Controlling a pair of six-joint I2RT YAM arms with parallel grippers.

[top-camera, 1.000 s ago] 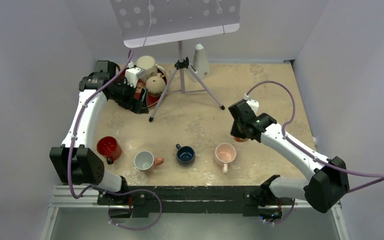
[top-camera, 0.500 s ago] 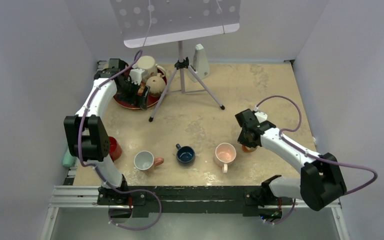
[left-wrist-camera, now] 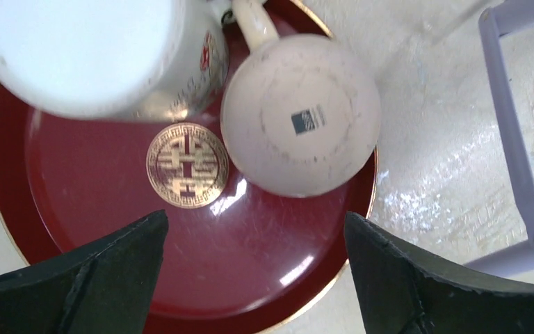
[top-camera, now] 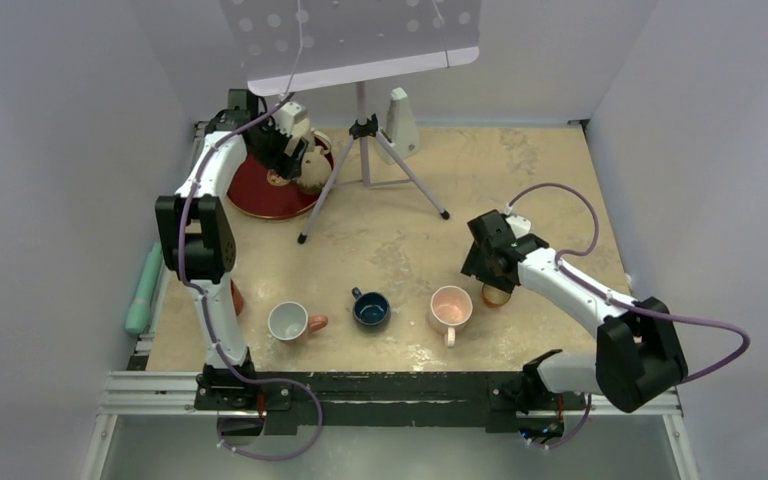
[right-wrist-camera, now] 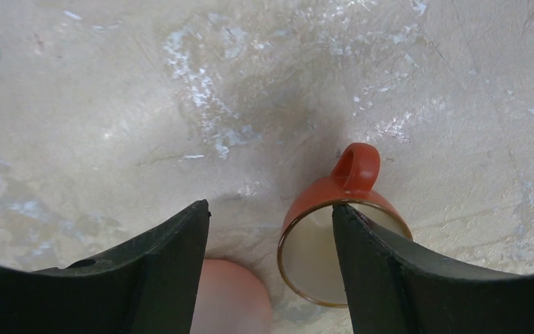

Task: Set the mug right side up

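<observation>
**Left hand.** The left hand (left-wrist-camera: pixel 255 229) hangs spread wide over the red tray (left-wrist-camera: pixel 83 181), at the 11 o'clock corner of the counter (top-camera: pixel 520 170), and pinches nothing. Below it, at its 1 o'clock, the cream mug (left-wrist-camera: pixel 299 115) stands base up with its sticker showing. This is judged to be the item now due for turning. Touching it at 10 o'clock is a white mug (left-wrist-camera: pixel 90 49), which also appears to be inverted. The wide spread suits the broad body of the mug. The handle points to 12 o'clock, away from the fingers.

**Right hand.** The right hand (right-wrist-camera: pixel 271 207) is also spread and holds nothing. The orange mug (right-wrist-camera: pixel 309 250) stands mouth up at the counter's 4 o'clock, partly hidden behind one finger. Whether that finger touches the rim cannot be told.

**Layout.** The orange mug sits just beside the pink mug (top-camera: pixel 450 306), and the blue mug (top-camera: pixel 370 309) is further along the 6 o'clock edge. All are upright, so this appears to be the row for finished mugs.

**Risk.** The two tray mugs are in contact, so gripping one may disturb the other.
</observation>
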